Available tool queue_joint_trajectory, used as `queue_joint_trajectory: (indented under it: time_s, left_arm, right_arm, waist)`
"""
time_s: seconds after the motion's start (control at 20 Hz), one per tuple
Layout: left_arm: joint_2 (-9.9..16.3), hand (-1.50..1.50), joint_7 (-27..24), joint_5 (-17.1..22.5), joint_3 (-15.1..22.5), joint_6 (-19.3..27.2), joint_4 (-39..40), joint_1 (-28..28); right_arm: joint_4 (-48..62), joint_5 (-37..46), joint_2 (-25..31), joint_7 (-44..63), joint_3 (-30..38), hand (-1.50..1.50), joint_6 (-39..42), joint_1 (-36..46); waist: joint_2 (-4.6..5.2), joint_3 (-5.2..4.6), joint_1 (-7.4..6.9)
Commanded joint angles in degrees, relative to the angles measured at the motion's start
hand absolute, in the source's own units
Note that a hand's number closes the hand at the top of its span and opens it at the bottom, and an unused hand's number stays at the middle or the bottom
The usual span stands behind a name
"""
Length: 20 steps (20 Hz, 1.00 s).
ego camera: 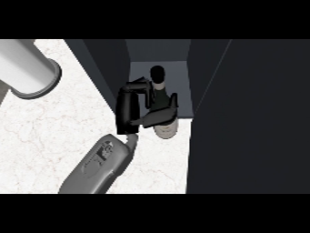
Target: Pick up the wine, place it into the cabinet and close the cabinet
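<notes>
Clearly curled, the hand [132, 109] grips the wine bottle [162, 119].

The one hand in view [132, 109] reaches into the cabinet [204, 73], fingers curled round the wine bottle [161, 98].

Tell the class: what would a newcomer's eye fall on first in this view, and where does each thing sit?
First comes the black robot hand at the centre, its fingers curled round the wine bottle, which it holds at the mouth of the open cabinet. The dark cabinet door fills the right side. A large white cylinder lies at the upper left on the pale marble counter.
</notes>
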State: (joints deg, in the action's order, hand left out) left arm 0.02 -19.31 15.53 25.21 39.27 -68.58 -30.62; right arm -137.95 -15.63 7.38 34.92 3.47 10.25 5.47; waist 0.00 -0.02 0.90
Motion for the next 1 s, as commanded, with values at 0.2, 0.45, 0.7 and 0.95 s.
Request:
queue_joint_trajectory:
  time_s: [0.2, 0.45, 0.7, 0.95]
  left_arm:
    - [-0.02, 1.50, -5.96, 5.55, -3.08, -0.31, 6.42, -3.41]
    - [-0.01, 1.50, -2.89, 2.96, -5.99, -4.13, 6.78, -1.06]
    - [-0.02, 1.50, -3.02, 5.05, -8.60, -7.71, 12.30, -6.23]
    - [-0.01, 1.50, -3.43, 5.56, -10.71, -7.35, 21.47, -12.82]
  right_arm:
    - [-7.74, -5.53, -0.08, 1.46, 0.85, -1.50, 0.94, -4.09]
    - [-7.45, -4.82, -0.03, 0.97, 1.00, -1.50, 1.39, -4.71]
    - [-7.22, -0.90, -2.48, 0.98, -3.07, -1.50, -1.05, -3.51]
    - [-6.21, -3.07, -1.34, 1.09, -0.81, -1.50, -0.42, -2.82]
  waist:
    - [0.06, 0.00, 0.30]
    - [-0.04, 0.02, -0.25]
    - [0.00, 0.01, -0.21]
    - [0.07, 0.01, 0.10]
